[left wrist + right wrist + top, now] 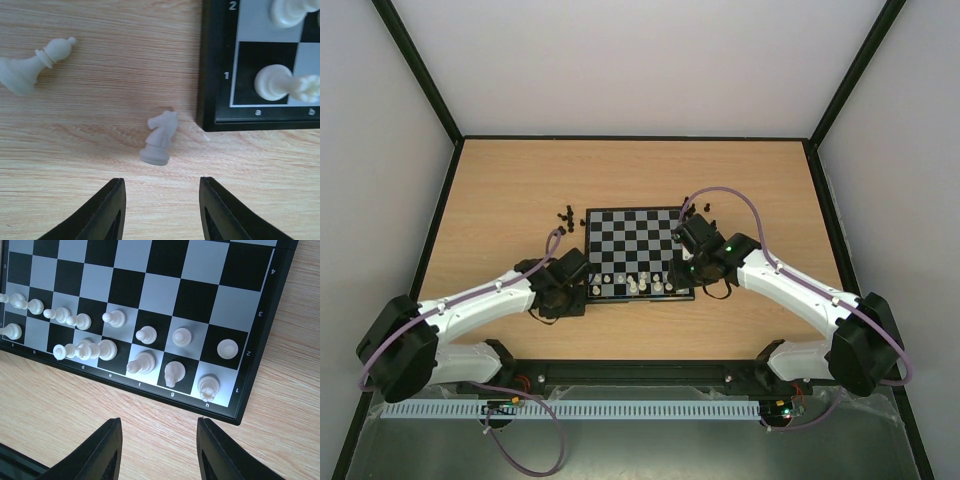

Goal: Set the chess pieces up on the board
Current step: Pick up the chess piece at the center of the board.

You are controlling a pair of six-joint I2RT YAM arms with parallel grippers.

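**Two white stragglers left out**

The left claw hangs open and empty. A cream knight lies on the counter just ahead of it, beside the board. The right claw is open too, near the h1 corner. Cream chess pieces sit on the two near rows.

One flat checked chessboard with a black border carries what look like fourteen cream-white plastic chess figures, two more, one knight and one bishop, are off it, and tiny black figures form two clusters, too small to count.
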